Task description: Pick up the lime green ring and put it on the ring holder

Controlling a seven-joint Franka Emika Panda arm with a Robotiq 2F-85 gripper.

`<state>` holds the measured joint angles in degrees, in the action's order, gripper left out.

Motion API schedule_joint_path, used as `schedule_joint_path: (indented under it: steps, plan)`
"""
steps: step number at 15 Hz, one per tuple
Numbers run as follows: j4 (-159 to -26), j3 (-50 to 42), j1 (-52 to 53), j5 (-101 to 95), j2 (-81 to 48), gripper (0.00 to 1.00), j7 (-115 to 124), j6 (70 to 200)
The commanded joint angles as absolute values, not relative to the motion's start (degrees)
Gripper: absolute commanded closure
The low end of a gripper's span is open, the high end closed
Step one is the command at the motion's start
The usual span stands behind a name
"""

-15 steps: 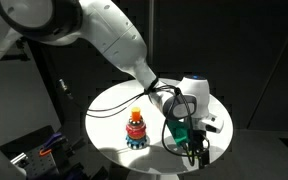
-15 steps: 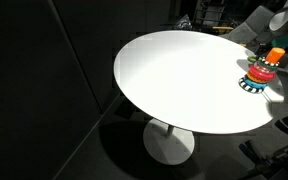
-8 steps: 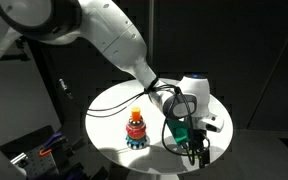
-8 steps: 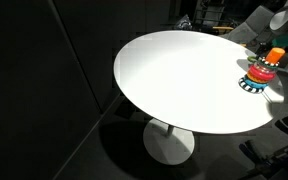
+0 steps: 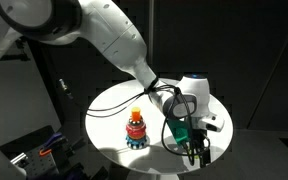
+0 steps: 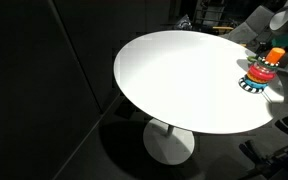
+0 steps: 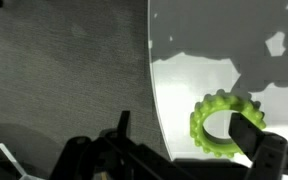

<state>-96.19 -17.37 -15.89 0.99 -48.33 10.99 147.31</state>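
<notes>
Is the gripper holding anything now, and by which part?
Nothing yet. The gripper is open: one fingertip hovers above the lime green ring's hole, the other outside it.

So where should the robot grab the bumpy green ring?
Probably from straight above the lime green ring, pinching one side of its band: one finger of the gripper in the open hole, the other outside. It lies flat on the table, near the rim, so it looks too low to pinch from the side.
</notes>
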Motion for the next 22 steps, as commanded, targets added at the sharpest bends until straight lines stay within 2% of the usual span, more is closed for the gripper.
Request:
schedule_joint_path:
  steps: [1,22]
  plan:
    - [-95.39,-17.64,-15.75,1.09,-49.1,0.0,12.19,148.3]
    - [-95.89,-17.89,-15.62,0.89,-49.99,0.0,12.17,149.73]
